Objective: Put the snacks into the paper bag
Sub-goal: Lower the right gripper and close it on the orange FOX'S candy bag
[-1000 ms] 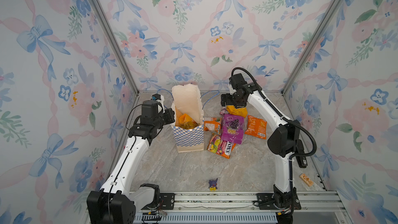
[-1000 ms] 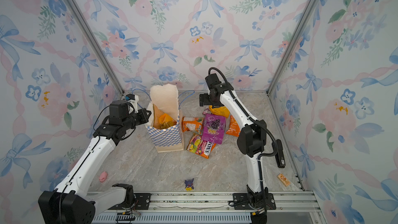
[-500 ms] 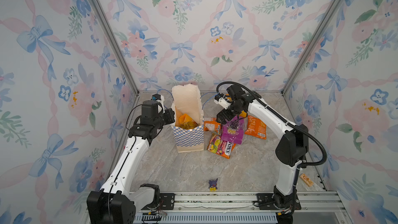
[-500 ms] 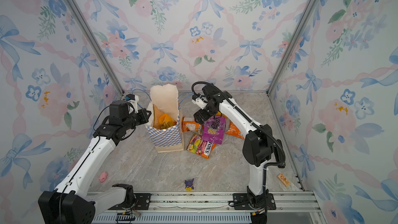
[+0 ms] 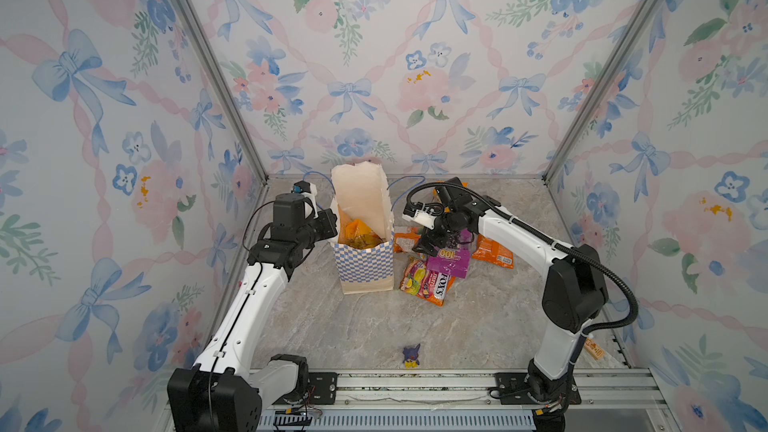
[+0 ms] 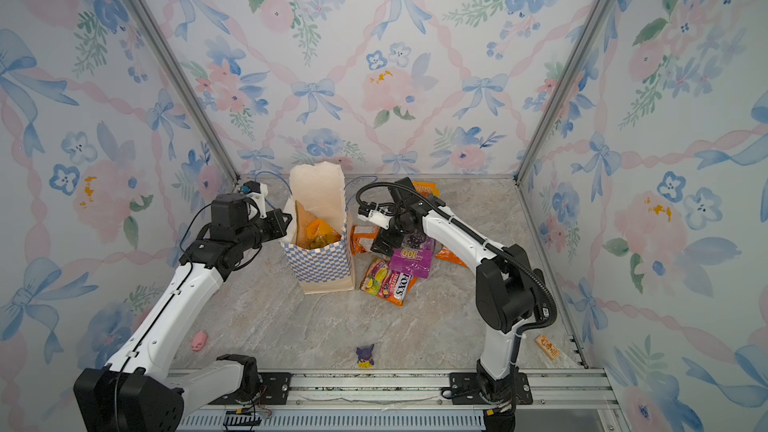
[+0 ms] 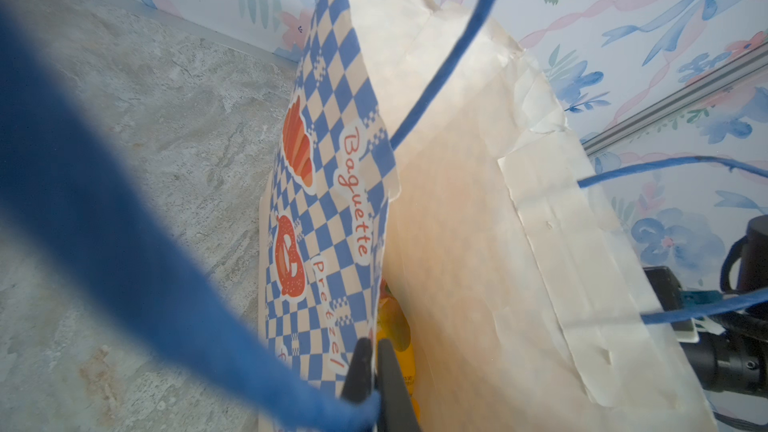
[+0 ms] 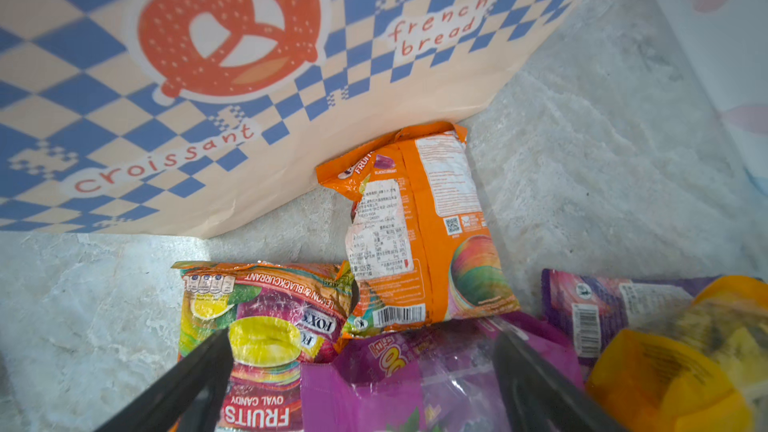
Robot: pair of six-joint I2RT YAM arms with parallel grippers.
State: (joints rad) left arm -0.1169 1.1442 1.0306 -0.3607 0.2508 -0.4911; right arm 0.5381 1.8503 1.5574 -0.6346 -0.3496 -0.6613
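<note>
**Jaws hung wide over the candy heap, bag pinned open**

Right jaws stood spread apart and empty, angled down over the glossy purple plastic packet (image 8: 415, 376) printed "LOT 100", which topped the heap; whether a tip touched it could not be told. Left jaws were pressed together on the side wall of the upright, blue-and-white checkered paper bag (image 7: 328, 184), pinching the paper near the rim so that the mouth gaped. A thin blue cord handle (image 7: 457, 56) looped loose above the rim.

One crinkled yellow-orange packet (image 5: 357, 234) already lay inside the bag. The rest lay outside on the grey marbled table (image 5: 374, 326), just beside the bag. The purple packet overlapped a multicoloured "FOX'S" candy packet (image 8: 257, 326), a flat orange packet (image 8: 415, 234) lay against the bag's foot, and another orange packet (image 5: 492, 253) sat beyond the purple one.

The step in hand looked like the reach for the next snack, probably the purple one. The next move called for lowering, closing on that slippery film without catching the packet beneath, then lifting it clear of the rim and releasing it over the open mouth.
</note>
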